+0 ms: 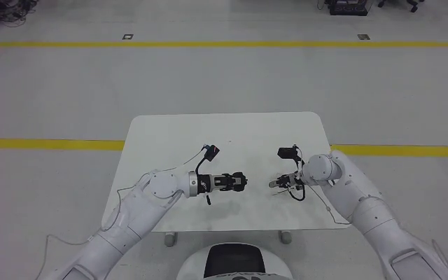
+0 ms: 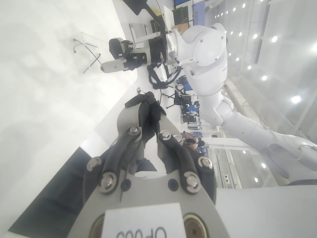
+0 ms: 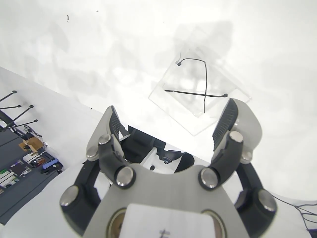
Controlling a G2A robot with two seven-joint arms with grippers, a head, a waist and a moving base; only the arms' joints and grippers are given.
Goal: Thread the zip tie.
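On the white bench (image 1: 224,133) lies a clear plate (image 3: 188,122), and both zip ties rest flat on it. The straight tie (image 3: 185,92) runs its long axis nearly corner to corner across the plate, its head at the end close to one finger of the right gripper (image 3: 172,105) and its thin tail pointing at the opposite corner. The bent tie (image 3: 206,80) has its head near the plate's far edge. From there it makes a short run, turns sharply, and sends its long tail across the straight tie close to that tie's head, the tip pointing at the plate edge nearest the right gripper. The two ties form a cross. The right gripper hangs just over that near edge of the plate with its jaws released and spread wide, nothing between them. The left gripper (image 2: 148,102) sits beside the plate, apart from it, pointing toward the right gripper. Its jaws are clenched together, and I see nothing gripped in them.
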